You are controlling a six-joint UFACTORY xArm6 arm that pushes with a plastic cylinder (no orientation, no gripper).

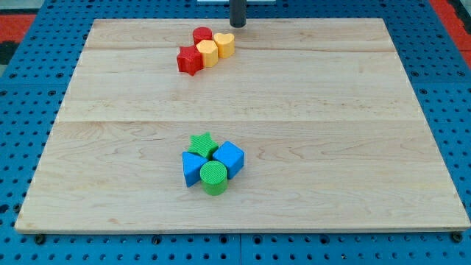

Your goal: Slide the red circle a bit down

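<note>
— Where's your red circle [202, 34]?
— Top of the surface [294, 110], touching the yellow blocks [215, 48]. My tip [238, 25] sits up-right of it.
— Hand?
— None, just a rod. Swing above the circle, then push down gently.

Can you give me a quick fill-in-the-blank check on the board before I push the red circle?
1. My tip sits toward the view's ____ of the red circle.
2. The red star touches a ____ block.
3. The lower cluster holds two green blocks and two ____ blocks.
4. The green circle lies at the view's ____ of its cluster.

Missing words: right; yellow; blue; bottom
</note>
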